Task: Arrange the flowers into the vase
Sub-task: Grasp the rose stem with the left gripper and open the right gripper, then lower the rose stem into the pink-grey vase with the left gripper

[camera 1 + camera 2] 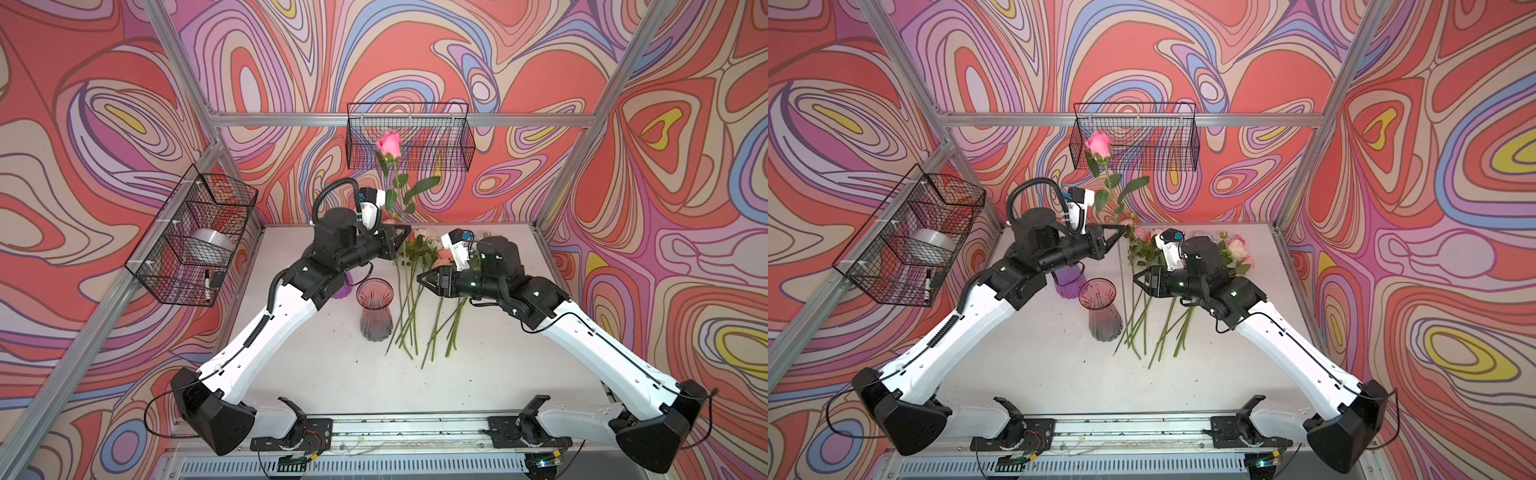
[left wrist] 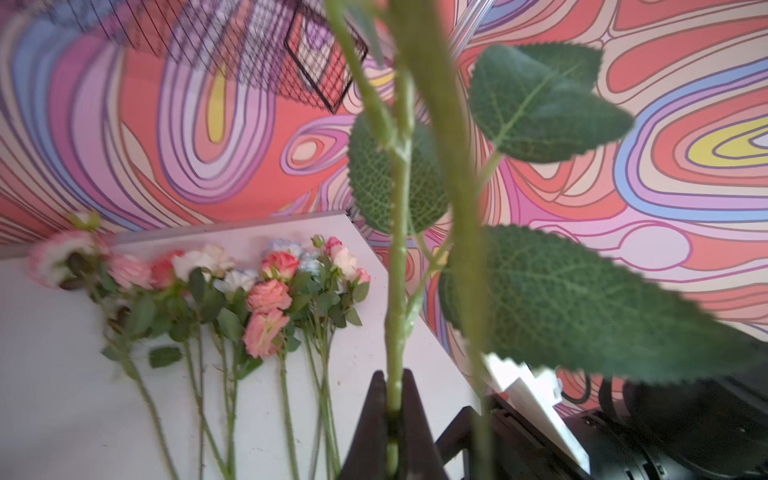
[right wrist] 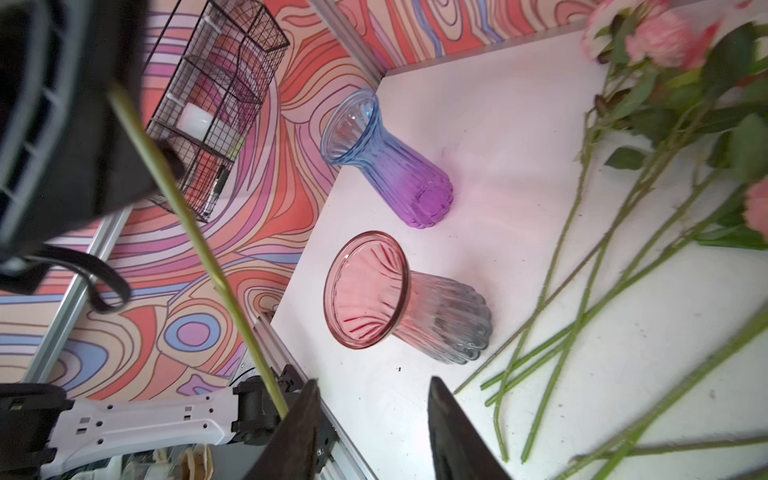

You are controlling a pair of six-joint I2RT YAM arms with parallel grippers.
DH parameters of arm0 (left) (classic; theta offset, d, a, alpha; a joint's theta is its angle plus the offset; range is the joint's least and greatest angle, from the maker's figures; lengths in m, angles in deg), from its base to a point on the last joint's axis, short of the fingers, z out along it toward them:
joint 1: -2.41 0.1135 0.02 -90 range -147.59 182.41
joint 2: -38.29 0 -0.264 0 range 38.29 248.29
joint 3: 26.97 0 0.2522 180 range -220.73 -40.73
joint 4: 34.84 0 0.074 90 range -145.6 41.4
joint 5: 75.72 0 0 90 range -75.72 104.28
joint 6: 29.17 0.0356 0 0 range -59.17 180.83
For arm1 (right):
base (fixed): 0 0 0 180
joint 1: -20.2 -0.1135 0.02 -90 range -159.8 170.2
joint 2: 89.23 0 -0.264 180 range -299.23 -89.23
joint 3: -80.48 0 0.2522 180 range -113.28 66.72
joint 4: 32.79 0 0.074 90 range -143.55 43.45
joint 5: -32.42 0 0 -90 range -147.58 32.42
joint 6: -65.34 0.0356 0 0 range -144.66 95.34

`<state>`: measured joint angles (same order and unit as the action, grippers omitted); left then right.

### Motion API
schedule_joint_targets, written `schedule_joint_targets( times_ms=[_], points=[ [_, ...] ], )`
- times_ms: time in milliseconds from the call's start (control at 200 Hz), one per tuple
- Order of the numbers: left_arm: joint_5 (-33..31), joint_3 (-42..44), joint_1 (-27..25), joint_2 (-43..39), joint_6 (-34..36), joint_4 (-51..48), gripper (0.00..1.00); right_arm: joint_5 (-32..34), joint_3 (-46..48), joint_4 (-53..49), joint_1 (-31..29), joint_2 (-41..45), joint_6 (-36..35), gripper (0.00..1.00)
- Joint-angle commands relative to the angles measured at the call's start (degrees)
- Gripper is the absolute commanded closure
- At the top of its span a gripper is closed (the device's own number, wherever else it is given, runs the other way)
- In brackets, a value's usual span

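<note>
1. We see the left gripper [image 1: 404,231] clamped tight on the stem of a pink rose [image 1: 390,145]. It holds the rose upright above the back of the table [image 1: 332,374], with the head raised in front of the wire basket [image 1: 436,137] on the back wall.
2. In the left wrist view, the two fingers [image 2: 370,424] pinch the green stem between them, and the leaves spread out above.
3. We find the right gripper [image 3: 374,386] with its jaws standing apart and nothing between them. The lower end of the held stem passes just beside one finger, outside the gap.
4. The pink-and-grey vase [image 1: 375,309] stands upright on the table, empty, below and between the two grippers.
5. A blue-and-purple vase [image 3: 386,162] stands behind it, partly hidden under the left arm in both top views.
6. The other flowers [image 1: 415,291] lie flat on the table just beside the vase, with their heads towards the back wall.
</note>
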<state>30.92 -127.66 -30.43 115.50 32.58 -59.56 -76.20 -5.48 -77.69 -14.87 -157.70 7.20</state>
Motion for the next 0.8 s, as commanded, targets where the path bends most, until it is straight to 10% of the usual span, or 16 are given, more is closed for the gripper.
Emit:
schedule_joint_targets(
  times_ms=[0,791],
  points=[
    [-11.1,-4.6,0.9,-2.9,9.6,-6.6,1.00,11.3,0.0,-3.8,-0.2,3.5,-0.7,0.55],
    [-19.7,4.9,3.7,-3.4,19.5,9.9,1.00,14.1,4.8,-0.6,-0.2,3.0,1.3,0.55]
  ],
)
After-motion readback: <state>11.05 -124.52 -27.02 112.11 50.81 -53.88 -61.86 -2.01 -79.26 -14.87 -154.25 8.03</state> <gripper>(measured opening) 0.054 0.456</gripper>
